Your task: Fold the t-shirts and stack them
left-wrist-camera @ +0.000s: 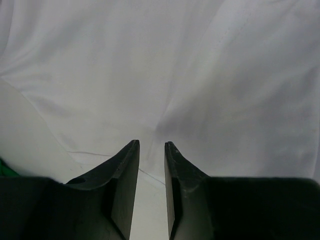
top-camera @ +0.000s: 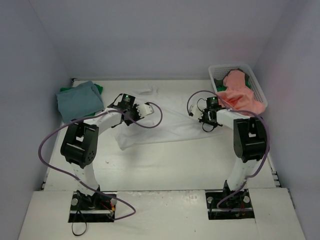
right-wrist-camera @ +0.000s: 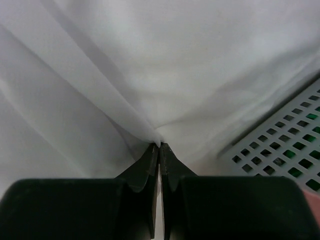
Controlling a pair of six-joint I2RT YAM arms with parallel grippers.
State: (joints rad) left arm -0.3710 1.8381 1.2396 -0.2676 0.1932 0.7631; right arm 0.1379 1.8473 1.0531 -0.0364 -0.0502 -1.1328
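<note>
Evidently mid-fold: my right gripper (right-wrist-camera: 159,145) pinched the white cloth t-shirt (top-camera: 165,130) spread at centre frame (its right edge); my left gripper (left-wrist-camera: 151,145) hung narrowly parted over it, probably needing its own pinch next.

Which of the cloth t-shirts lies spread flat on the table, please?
The white t-shirt, at centre. The light blue t-shirt sits folded far left; the salmon pink t-shirt drapes over the white mesh basket.
</note>
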